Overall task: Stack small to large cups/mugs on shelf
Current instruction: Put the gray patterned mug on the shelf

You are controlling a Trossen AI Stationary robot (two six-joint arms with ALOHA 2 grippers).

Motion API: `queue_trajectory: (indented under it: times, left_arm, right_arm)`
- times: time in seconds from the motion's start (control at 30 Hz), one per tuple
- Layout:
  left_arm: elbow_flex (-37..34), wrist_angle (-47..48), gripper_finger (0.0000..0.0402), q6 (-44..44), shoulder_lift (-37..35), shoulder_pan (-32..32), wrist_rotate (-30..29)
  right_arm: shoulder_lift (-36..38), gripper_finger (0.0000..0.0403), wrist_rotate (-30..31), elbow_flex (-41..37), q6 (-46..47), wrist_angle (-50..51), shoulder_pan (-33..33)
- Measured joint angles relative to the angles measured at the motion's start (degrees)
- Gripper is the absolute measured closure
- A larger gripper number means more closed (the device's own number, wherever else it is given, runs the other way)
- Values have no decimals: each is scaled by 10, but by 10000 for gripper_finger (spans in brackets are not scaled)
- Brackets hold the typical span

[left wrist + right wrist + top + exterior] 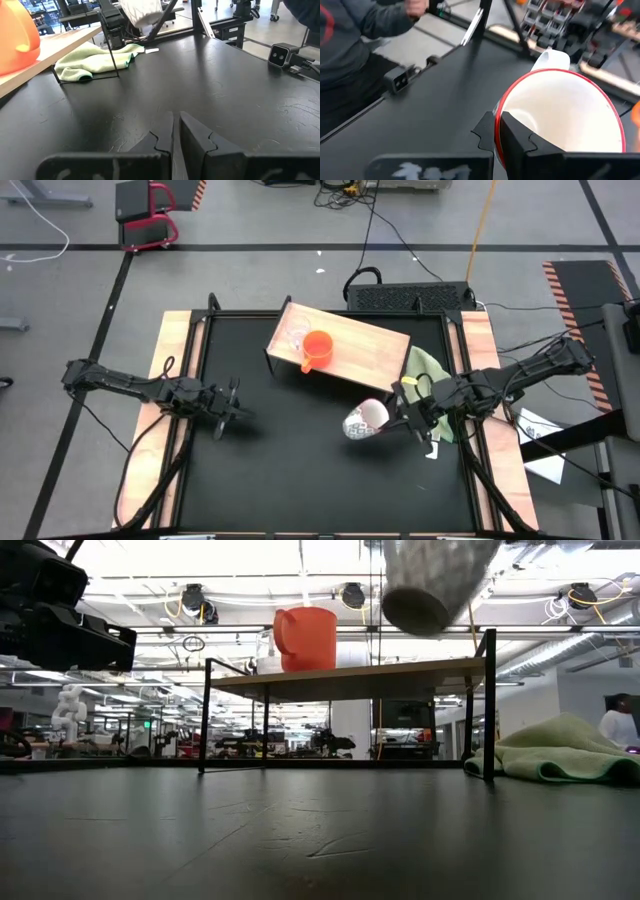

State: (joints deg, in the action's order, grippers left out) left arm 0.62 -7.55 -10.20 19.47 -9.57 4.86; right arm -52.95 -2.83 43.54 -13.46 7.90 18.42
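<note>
Right claw [398, 418]: clenched on the rim of the white speckled mug [366, 420], one finger inside the mouth, one outside; mug lifted off the worktop [290, 470].
Mug position: tilted, in front of the shelf [370, 345], not yet over it.
Left claw [232, 410]: fingers closed on nothing, waiting over the worktop's left part, well apart from every cup.
Shelf: orange-red mug [318, 348] stands on it, the clear cup [294, 335] just beside.
Progress: two cups on the shelf; the white mug is left to place, likely the last step.
</note>
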Motion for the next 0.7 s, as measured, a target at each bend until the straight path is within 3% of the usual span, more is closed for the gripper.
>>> queue_trajectory:
  times: [0.37,0.7]
  left_arm:
    - [0,-5,371,1,0,0,0]
    - [0,-4,371,-5,0,0,0]
  right_arm:
    - [29,399,-10,0,-23,-8,-80]
    - [29,399,-66,79,-35,119,-149]
